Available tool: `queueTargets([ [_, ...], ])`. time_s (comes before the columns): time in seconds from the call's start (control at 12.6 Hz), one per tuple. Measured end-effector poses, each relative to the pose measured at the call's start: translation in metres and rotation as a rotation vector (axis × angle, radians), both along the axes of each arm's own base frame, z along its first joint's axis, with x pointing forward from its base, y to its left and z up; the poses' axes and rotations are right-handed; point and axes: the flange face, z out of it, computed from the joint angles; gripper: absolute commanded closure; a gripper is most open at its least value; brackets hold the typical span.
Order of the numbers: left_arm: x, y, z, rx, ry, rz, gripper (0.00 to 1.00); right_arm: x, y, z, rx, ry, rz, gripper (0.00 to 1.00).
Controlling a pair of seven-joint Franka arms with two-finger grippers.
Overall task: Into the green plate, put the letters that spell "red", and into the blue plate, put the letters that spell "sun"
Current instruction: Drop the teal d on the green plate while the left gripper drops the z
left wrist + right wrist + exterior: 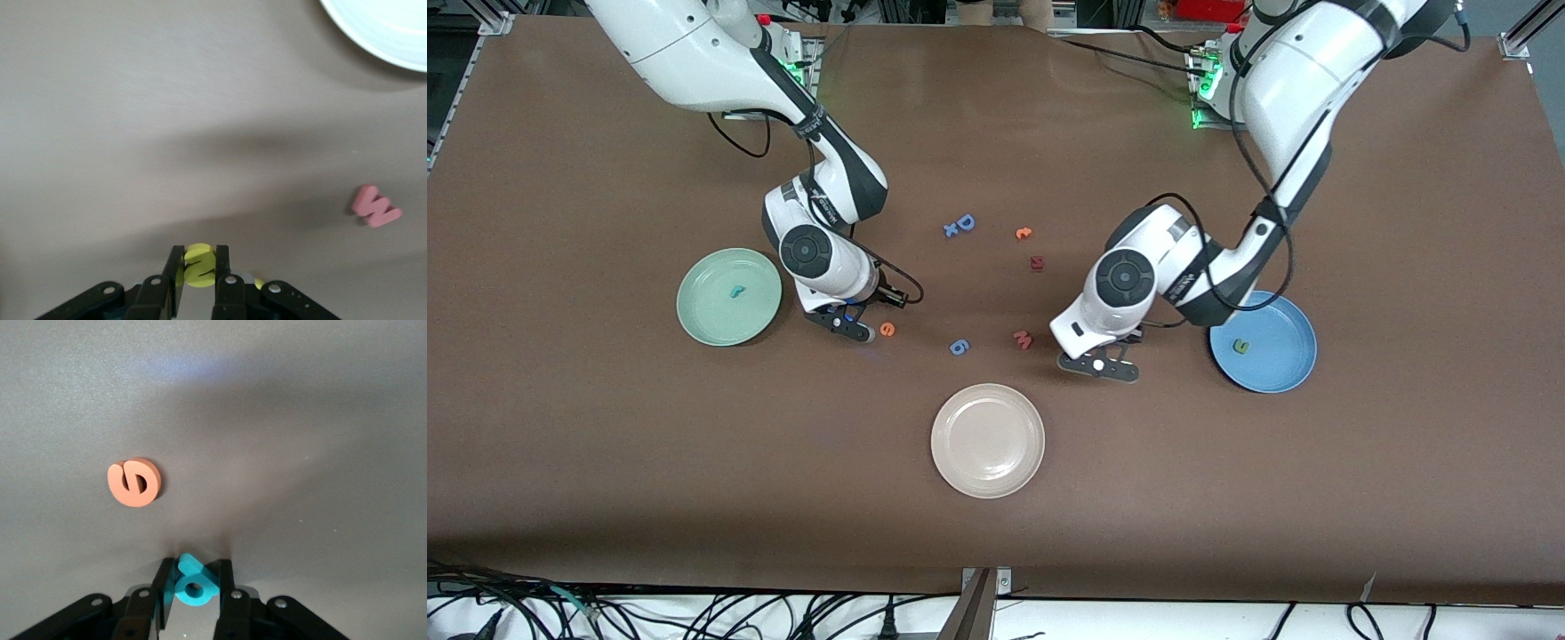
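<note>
A: Our left gripper [199, 267] pinches the yellow "s" [199, 265] between the pink letter [1023, 339] and the blue plate [1294, 354], which holds the "n" [1240, 346].

B: Our right gripper [193, 583] pinches the teal "d" [194, 584] beside the "e" [135, 482], near the green plate [703, 313].

A: Such thin foam could twist loose when we lift.

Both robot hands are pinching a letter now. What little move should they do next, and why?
Probably lift. The left hand is shut on the yellow s and the right hand on the teal d, only the right one low at the table. Raising them would free the letters to go to the blue plate and green plate.
</note>
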Motion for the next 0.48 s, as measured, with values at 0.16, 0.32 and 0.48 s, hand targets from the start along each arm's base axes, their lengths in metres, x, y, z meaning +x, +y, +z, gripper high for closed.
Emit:
queueTargets([
  [0.16,0.015,0.038,0.018,0.016,0.023,-0.003,0.90,0.000,0.000,0.001,-0.001,0.001,0.000,0.71],
  [0.32,0.022,0.070,0.025,0.047,0.067,0.017,0.90,-0.001,-0.001,0.006,-0.018,0.026,0.006,0.71],
  [0.48,0.025,0.101,0.025,0.077,0.112,0.047,0.90,0.003,-0.007,0.027,-0.042,0.046,0.011,0.71],
])
